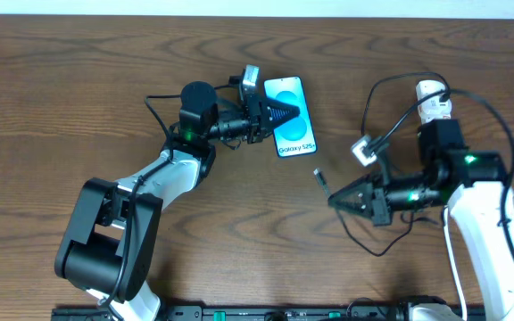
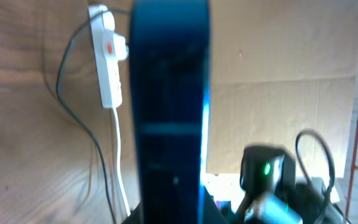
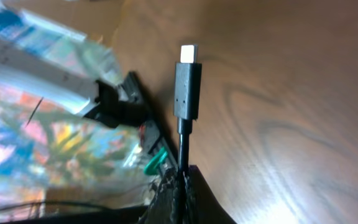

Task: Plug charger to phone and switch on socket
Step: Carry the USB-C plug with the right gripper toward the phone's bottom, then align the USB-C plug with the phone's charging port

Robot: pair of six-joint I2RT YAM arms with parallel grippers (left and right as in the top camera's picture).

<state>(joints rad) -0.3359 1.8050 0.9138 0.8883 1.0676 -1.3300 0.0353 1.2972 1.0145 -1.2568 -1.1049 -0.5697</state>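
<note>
Overhead view: a brown wooden table (image 1: 61,80) seen from above. On the left, my left arm stretches toward the middle. My left gripper (image 1: 273,114) has its jaws pressed onto the left long edge of the phone (image 1: 294,125). The phone is held in the air above the middle of the table, its light blue screen facing up and reading "Galaxy S25". Right of the phone and a little nearer the front edge is the small connector tip of the charger (image 1: 321,180), apart from the phone. My right gripper (image 1: 339,200) is pinched on the thin black cable just behind that tip. The rest of the cable loops loosely around my right arm. At the far right, near the back edge, the white socket (image 1: 431,96) lies partly hidden behind that arm.

Left wrist view: on the left, the socket (image 2: 107,56) lies on the wood with a red switch showing, a white cord trailing from it and a thin black cable curving beside it. In the centre, the phone (image 2: 169,112) fills the frame edge-on as a dark blue slab between my fingers. On the right, my other arm is a blur with a green light.

Right wrist view: the left is a blur of colours. In the centre, the charger (image 3: 187,87) stands upright, silver tip uppermost, its cable clamped in my right gripper (image 3: 180,183) just below. Bare wood lies to the right.
</note>
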